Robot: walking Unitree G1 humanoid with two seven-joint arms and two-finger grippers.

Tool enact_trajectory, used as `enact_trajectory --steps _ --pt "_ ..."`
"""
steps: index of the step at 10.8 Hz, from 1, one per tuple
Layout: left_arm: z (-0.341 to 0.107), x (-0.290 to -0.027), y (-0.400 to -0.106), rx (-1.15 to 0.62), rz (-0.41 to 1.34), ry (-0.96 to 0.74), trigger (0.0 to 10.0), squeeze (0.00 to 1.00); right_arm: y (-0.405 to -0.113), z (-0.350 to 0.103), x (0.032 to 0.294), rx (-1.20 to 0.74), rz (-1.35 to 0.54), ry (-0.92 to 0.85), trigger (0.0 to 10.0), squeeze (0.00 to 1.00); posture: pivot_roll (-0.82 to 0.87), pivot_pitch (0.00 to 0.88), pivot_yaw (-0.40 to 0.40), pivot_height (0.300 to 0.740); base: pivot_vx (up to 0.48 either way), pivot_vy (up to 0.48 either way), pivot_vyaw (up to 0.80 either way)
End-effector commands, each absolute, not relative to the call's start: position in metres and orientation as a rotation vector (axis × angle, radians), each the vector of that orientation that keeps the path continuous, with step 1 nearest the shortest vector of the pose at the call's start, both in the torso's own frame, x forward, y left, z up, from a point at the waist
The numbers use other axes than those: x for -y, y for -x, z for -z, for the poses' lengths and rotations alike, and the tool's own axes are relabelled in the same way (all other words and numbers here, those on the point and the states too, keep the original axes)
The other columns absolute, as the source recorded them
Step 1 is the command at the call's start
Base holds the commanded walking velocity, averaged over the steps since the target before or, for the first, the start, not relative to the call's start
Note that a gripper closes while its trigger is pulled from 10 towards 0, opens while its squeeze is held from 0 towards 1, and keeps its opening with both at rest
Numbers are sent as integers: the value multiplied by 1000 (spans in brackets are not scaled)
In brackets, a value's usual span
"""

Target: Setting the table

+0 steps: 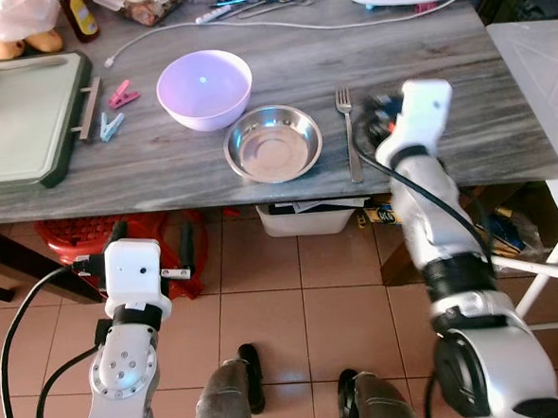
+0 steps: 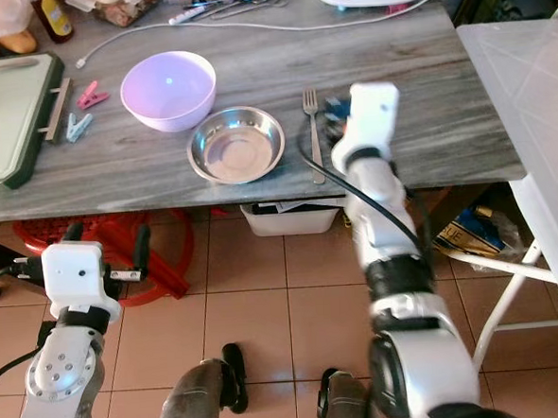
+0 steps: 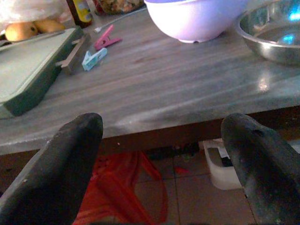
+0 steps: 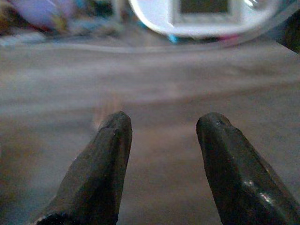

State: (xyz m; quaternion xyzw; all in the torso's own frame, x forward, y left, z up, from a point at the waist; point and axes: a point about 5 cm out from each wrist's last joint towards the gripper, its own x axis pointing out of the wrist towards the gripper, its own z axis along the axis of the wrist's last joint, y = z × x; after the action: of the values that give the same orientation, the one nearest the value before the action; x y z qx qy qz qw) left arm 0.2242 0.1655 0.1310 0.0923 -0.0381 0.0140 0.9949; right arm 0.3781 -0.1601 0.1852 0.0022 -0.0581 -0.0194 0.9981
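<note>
Two parted fingers on the right gripper [image 4: 161, 164], holding nothing beside the fork [image 1: 349, 134], could knock it off the table [image 1: 461, 84].

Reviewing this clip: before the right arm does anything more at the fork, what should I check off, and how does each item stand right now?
1. Fork lies flat on the table, beside the steel bowl: ok.
2. Right gripper open, nothing between its fingers: ok.
3. Right gripper over the table next to the fork: ok.
4. Fingers lined up with the fork's handle: cannot tell.
5. Purple bowl upright, apart from the fork: ok.
6. Left gripper open, low in front of the table edge: ok.
</note>
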Motion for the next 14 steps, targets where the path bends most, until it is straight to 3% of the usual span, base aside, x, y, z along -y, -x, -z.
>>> enact_trajectory --steps 1,6,14 --pt "-127 -167 -222 61 -30 -186 10000 0 -375 -178 167 73 93 34 10000 0 101 203 35 740 0 0 0" --pt "-127 -168 -210 26 1 -195 10000 0 -393 -183 179 -41 98 82 10000 0 129 276 68 740 0 0 0" --pt "-129 -175 -198 -16 16 -225 10000 0 -411 -194 152 -97 -113 71 10000 0 175 309 91 740 0 0 0"
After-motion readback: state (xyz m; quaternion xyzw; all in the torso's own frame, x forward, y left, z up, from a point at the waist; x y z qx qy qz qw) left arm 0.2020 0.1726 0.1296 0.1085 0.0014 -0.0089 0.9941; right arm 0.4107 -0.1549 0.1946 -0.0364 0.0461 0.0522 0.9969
